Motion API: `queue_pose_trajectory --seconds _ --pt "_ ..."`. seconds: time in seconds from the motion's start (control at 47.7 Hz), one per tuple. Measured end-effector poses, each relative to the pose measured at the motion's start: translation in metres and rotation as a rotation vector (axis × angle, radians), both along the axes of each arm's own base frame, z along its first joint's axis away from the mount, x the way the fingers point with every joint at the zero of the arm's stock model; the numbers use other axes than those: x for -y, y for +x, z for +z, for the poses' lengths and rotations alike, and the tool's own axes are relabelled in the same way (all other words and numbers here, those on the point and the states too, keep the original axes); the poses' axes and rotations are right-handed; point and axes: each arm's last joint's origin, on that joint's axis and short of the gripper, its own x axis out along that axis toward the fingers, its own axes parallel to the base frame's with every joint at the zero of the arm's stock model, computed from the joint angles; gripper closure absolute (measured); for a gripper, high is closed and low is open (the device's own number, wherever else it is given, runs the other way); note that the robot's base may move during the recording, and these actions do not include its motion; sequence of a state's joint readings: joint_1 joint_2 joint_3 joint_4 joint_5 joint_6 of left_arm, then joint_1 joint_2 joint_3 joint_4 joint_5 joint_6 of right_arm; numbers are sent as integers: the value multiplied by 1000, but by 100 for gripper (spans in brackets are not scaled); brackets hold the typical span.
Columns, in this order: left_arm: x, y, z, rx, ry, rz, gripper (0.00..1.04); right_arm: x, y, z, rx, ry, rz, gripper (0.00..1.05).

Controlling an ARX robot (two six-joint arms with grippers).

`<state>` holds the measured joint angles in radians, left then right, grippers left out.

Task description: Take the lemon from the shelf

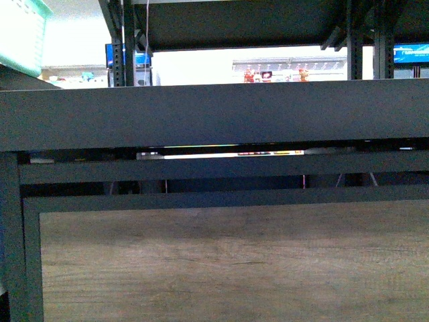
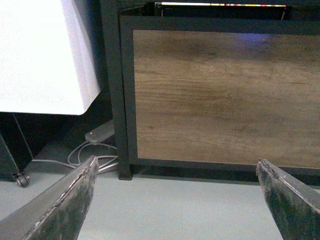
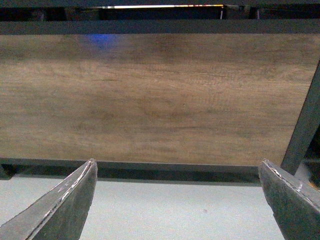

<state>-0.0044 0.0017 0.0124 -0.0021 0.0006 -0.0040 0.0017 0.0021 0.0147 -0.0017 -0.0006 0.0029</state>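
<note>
Evidently the left claw [image 2: 176, 164] and right claw [image 3: 176, 163] gape wide and empty, low before the shelf [image 1: 214, 114] (lemon unseen, probably higher); they should rise first.

The shelf [image 1: 214, 114] stood directly ahead, its panel [image 1: 228, 261] low in front. A basket [image 1: 20, 33] sat high, left of the shelf; a power strip [image 2: 100, 132] lay beside its leg.

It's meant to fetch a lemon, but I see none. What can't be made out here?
Lemon: in no view; in the front view the shelf rim hides the deck top.
Upper deck: front view, cut off by the top edge.
Red things behind: front view, too small.
Left gripper, right gripper: wrist views, open, fingers cut off by the picture edge.
</note>
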Motion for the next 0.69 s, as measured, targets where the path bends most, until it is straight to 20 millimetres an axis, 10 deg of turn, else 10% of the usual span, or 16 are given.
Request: queue_pose_trajectory --seconds 0.692 --pt "0 0 0 0 0 1 8 0 0 0 0 0 0 8"
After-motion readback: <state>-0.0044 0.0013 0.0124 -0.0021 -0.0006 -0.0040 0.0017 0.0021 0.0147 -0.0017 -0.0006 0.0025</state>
